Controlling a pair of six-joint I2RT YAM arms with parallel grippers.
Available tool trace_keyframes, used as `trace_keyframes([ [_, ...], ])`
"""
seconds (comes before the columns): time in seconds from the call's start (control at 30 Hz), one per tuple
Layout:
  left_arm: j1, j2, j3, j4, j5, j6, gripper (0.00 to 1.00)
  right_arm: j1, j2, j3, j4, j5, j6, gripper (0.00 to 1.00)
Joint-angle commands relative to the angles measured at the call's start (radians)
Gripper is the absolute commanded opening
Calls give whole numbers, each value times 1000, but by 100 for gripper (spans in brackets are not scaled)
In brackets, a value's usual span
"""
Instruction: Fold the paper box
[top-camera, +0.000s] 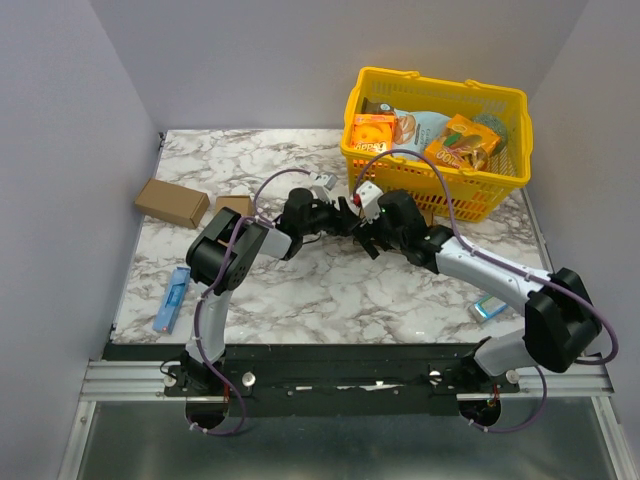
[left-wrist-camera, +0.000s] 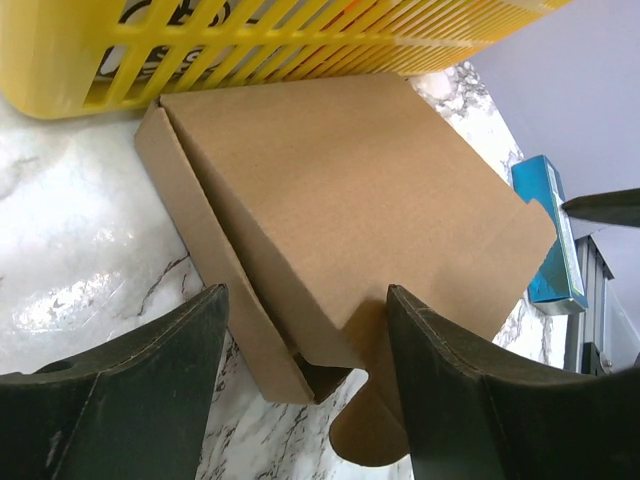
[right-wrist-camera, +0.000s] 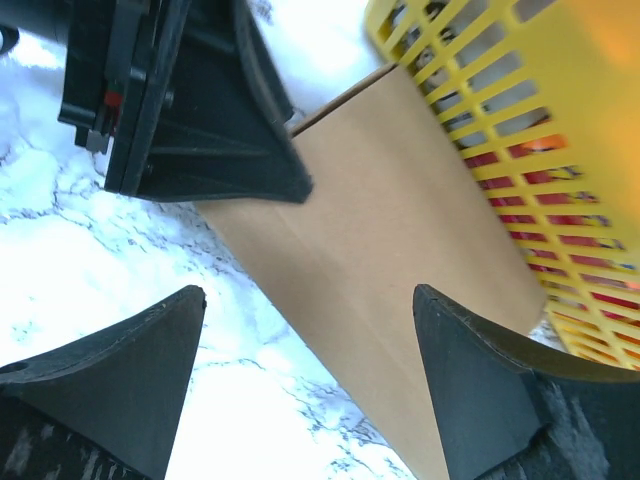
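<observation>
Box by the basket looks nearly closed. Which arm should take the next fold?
Left, probably. The left gripper is open, with the loose rounded tab at the near corner of the paper box between its fingers. The right gripper, also open, faces only a plain flat panel.

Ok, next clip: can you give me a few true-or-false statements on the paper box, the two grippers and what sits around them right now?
1. The paper box rests on the marble table, close beside the yellow basket. True.
2. The left gripper is clamped shut on the box. False: its fingers stand apart, with the box's corner showing between them.
3. The right gripper is open. True.
4. The yellow basket is empty. False: it holds snack packets.
5. A smaller cardboard box sits on the table's left side. True.
</observation>
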Motion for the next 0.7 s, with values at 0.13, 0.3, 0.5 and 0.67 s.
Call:
trace_keyframes([
  [0.13,-3,-49,-13,-66,-55,15,70,0,82,-41,24,20,-92,91],
  [0.3,-2,-62,-2,-111,-69,33,70,26,178,-23,41,54,-143,89],
  [0.5,3,-69,7,-138,-92,36,70,57,283,-21,113,226,-155,85],
  [0.67,40,-107,-28,-155,-136,18,71,75,319,-53,234,343,-152,68],
])
